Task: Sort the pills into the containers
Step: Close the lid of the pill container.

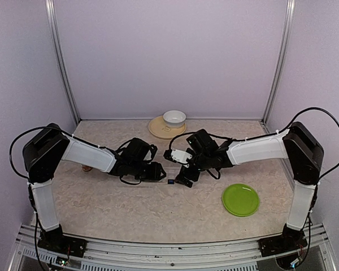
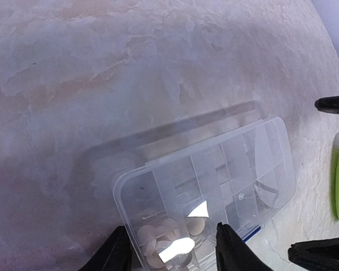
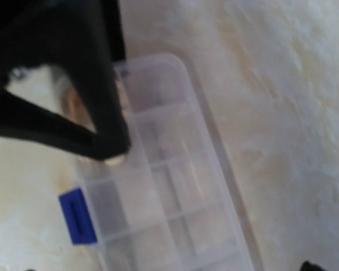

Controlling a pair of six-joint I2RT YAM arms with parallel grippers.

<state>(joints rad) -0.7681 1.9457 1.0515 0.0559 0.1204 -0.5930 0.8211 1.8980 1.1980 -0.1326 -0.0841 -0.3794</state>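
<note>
Marbled tabletop (image 2: pixel 101 84): clear pill box (image 2: pixel 237 164), end compartment holds pills (image 2: pixel 152 234).

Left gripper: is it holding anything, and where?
It cannot be told: the left gripper straddles the pills at one end of the pill box, but whether it has a grip does not show.

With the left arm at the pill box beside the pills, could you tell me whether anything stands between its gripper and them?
The box's clear, closed lid does. The left gripper is at the end compartment of the pill box, with the pills lying between its fingers.
</note>
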